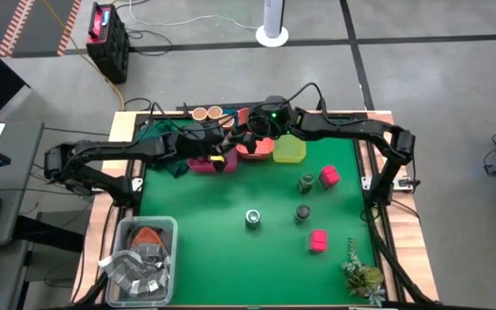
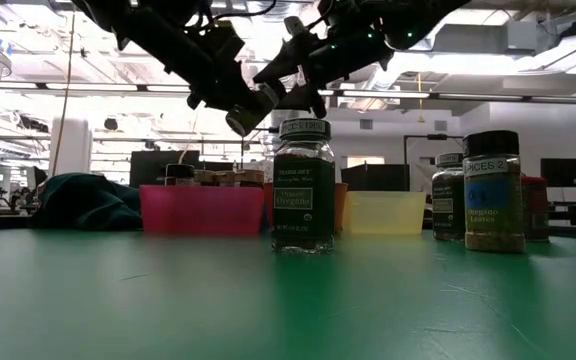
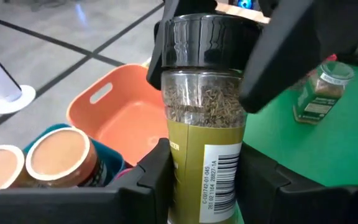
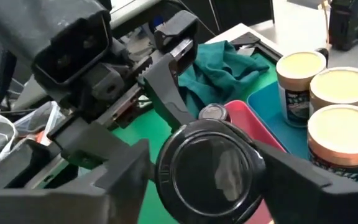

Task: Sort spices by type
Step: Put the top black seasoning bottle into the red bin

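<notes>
Above the pink tray [image 1: 203,164], left hand [image 3: 197,180] pinches the spice jar [image 3: 205,118], right hand [image 4: 210,168] clamps its lid; uneven release risks dropping it.

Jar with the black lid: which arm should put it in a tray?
Probably left. The right gripper holds the jar by its lid from above, over the magenta tray; the left gripper clamps its body from the side.

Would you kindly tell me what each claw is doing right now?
Left claw: shut on the herb jar.
Right claw: shut on the same jar's cap.
</notes>
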